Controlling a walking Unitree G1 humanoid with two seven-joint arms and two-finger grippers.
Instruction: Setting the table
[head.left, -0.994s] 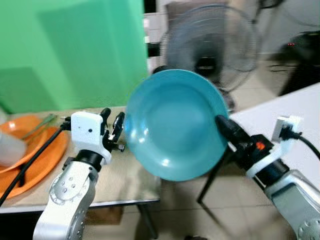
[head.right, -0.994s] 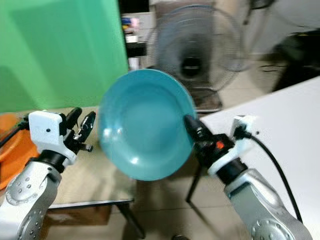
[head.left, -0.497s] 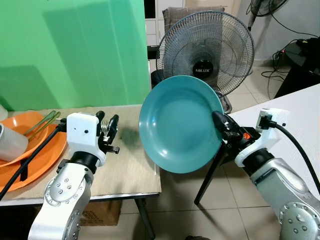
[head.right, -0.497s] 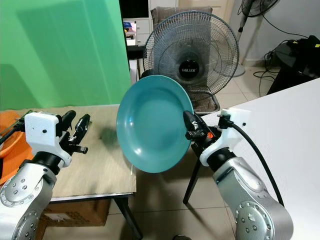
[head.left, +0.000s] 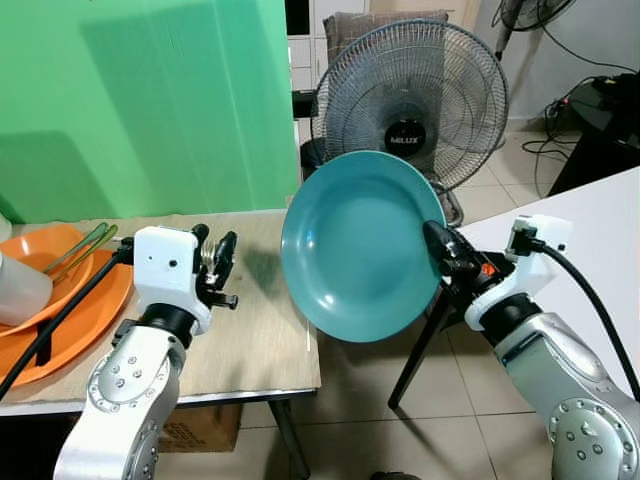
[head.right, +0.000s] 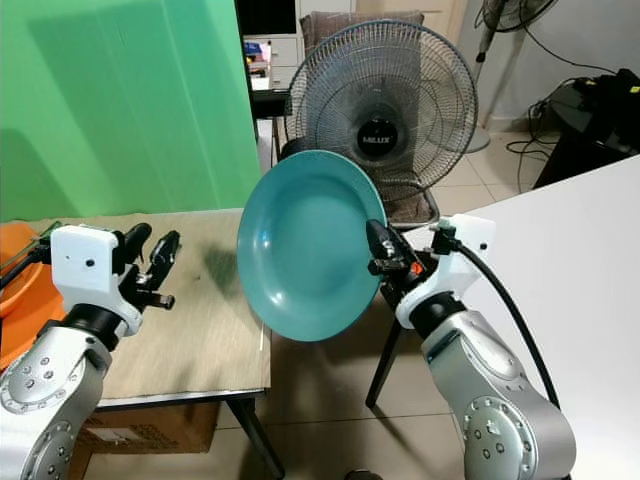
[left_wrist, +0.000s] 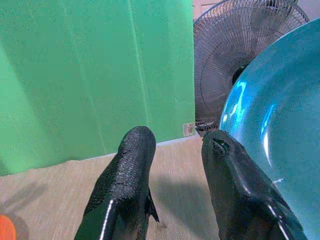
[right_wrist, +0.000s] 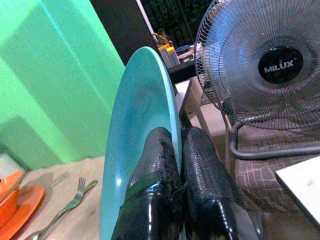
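Note:
A teal plate (head.left: 360, 255) hangs in the air, tilted nearly upright, off the right end of the wooden table (head.left: 260, 335). My right gripper (head.left: 433, 240) is shut on the plate's right rim; in the right wrist view both fingers (right_wrist: 160, 165) pinch the rim of the plate (right_wrist: 135, 150). My left gripper (head.left: 214, 244) is open and holds nothing, well above the wooden table, a little left of the plate. In the left wrist view the left gripper (left_wrist: 177, 142) has the plate (left_wrist: 275, 125) beside it.
Stacked orange plates (head.left: 90, 310) with green utensils (head.left: 82, 248) and a white cup (head.left: 20, 290) sit at the table's left end. A fork (right_wrist: 65, 210) lies on the wood. A standing fan (head.left: 415, 95) is behind, a white table (head.left: 600, 225) to the right, a green screen (head.left: 150, 100) at the back.
The blurred view of a second ago has steadied and shifted. The plate stays gripped by my right gripper and looks a bit smaller and farther off. The left gripper has barely moved.

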